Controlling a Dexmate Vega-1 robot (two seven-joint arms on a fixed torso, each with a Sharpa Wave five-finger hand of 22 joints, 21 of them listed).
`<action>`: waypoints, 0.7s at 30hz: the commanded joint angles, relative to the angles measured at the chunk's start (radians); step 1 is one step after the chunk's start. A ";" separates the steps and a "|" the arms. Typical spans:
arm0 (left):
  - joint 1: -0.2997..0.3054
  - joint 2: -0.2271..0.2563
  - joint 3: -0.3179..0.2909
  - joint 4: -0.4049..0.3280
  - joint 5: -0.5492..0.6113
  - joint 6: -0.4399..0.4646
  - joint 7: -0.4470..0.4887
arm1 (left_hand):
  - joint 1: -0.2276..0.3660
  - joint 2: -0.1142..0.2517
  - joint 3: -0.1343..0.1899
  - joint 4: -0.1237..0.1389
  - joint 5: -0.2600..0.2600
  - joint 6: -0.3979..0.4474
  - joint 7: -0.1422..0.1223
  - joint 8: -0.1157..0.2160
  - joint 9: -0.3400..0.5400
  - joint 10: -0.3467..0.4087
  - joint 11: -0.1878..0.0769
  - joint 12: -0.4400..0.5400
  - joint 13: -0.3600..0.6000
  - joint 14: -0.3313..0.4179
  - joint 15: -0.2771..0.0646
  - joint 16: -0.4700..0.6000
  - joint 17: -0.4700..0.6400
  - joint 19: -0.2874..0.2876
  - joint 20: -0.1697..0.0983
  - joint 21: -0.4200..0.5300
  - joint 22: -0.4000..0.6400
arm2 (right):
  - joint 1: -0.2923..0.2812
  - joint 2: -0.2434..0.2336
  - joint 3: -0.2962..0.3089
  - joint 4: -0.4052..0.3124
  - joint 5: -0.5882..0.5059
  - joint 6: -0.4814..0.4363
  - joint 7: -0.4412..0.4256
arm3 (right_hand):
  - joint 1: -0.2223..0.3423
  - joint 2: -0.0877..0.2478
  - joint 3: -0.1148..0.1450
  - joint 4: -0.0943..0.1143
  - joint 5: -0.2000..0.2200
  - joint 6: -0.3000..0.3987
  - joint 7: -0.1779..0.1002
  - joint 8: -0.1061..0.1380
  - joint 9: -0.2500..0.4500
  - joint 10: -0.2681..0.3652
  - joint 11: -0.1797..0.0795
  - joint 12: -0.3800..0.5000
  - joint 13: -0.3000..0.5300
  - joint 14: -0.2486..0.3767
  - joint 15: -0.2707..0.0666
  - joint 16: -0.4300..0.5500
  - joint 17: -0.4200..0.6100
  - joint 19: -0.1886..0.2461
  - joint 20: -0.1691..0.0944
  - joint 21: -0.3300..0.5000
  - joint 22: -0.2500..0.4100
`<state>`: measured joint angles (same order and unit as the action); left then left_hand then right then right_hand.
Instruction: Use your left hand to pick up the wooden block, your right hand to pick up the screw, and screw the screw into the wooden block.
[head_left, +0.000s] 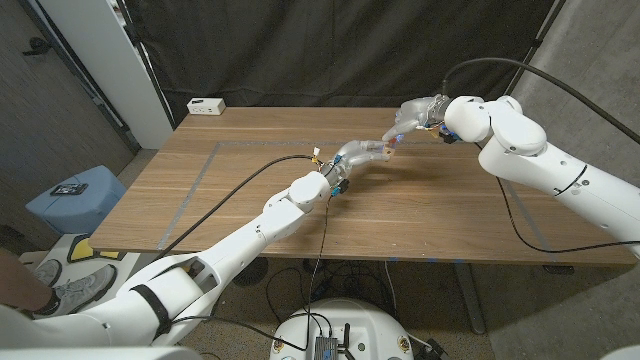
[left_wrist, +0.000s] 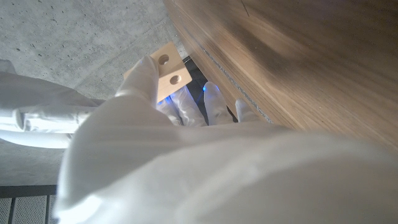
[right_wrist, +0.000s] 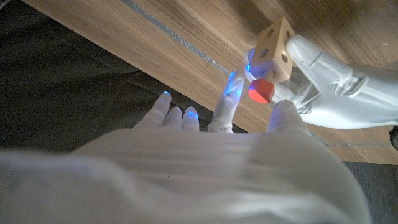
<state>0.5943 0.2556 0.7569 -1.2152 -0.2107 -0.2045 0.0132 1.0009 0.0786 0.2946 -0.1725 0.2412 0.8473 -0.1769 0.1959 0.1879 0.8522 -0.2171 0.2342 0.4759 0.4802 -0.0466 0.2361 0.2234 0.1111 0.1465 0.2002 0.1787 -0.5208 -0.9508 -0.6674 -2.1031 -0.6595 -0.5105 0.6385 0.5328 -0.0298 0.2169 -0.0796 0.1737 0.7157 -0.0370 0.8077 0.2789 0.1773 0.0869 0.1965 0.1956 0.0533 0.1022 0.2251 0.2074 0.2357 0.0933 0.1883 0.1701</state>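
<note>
1. Head view: both hands met above the table (head_left: 300, 220), out past its middle. The left hand (head_left: 362, 155) had the wooden block (head_left: 387, 148) held up in the air, and the right hand (head_left: 420, 112) came right up against it from the far side. The screw was too small to pick out here.

2. Left wrist view: the left hand (left_wrist: 155, 93) was grasping the block (left_wrist: 166, 78) between its fingers, with two round holes facing out. Looked like a light, stiff chunk of wood, best gripped by its flat sides so the holes stay free.

3. Right wrist view: the right hand (right_wrist: 249, 109) was letting go of the screw's red head, right against the block (right_wrist: 273, 50), which the left hand (right_wrist: 317, 68) was holding. I'd guess the screw is small, hard and a bit slippery, so the chunky head is the place to hold and twist. Couldn't tell if the tip was actually in a hole.
</note>
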 joint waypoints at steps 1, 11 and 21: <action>0.006 0.006 -0.003 -0.008 -0.004 -0.003 -0.003 | -0.001 0.022 0.026 0.020 0.004 0.008 0.002 0.005 0.005 0.010 -0.003 0.007 0.074 0.008 -0.069 -0.004 0.000 0.001 0.001 0.007 0.005 | 0.011 -0.003 -0.003 -0.010 -0.008 -0.014 0.045 | -0.022 -0.001 -0.009 0.002 0.005 -0.051 0.005 -0.021 -0.005 -0.025 0.004 -0.007 0.002 -0.013 0.018 -0.008 0.002 -0.019 0.006 -0.003 0.002; 0.006 0.006 -0.003 -0.005 -0.006 -0.004 -0.006 | -0.001 0.022 0.028 0.020 0.005 0.009 0.001 0.005 0.005 0.011 -0.003 0.007 0.073 0.008 -0.068 -0.005 0.000 0.001 0.002 0.007 0.005 | 0.011 -0.012 0.012 -0.013 0.019 0.001 0.053 | -0.024 0.005 -0.006 -0.007 0.008 -0.146 0.018 -0.061 -0.017 -0.074 0.013 -0.015 0.003 -0.039 0.034 -0.022 -0.002 -0.041 0.014 -0.004 0.002; 0.003 0.005 -0.004 0.001 -0.007 -0.003 -0.009 | -0.001 0.023 0.029 0.020 0.006 0.008 0.001 0.005 0.005 0.010 -0.003 0.006 0.072 0.009 -0.069 -0.005 0.000 0.002 0.002 0.007 0.005 | 0.020 -0.025 0.040 0.004 0.113 0.052 0.061 | 0.031 0.028 0.027 -0.047 0.018 -0.259 0.048 -0.124 -0.039 -0.152 0.028 -0.019 0.003 -0.084 0.053 -0.036 -0.009 -0.072 0.027 -0.004 0.002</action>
<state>0.5991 0.2610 0.7541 -1.2204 -0.2159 -0.2081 0.0076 1.0008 0.0787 0.2946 -0.1725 0.2411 0.8468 -0.1770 0.1943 0.1888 0.8519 -0.2176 0.2342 0.4760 0.4801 -0.0466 0.2361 0.2234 0.1111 0.1464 0.2002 0.1787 -0.5100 -0.9632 -0.6502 -2.1126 -0.6219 -0.5019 0.6881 0.5391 -0.0037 0.2367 -0.1136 0.1832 0.4775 0.0053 0.6958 0.2427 0.0467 0.1072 0.1807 0.1956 -0.0169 0.1501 0.1919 0.1976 0.1692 0.1167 0.1844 0.1699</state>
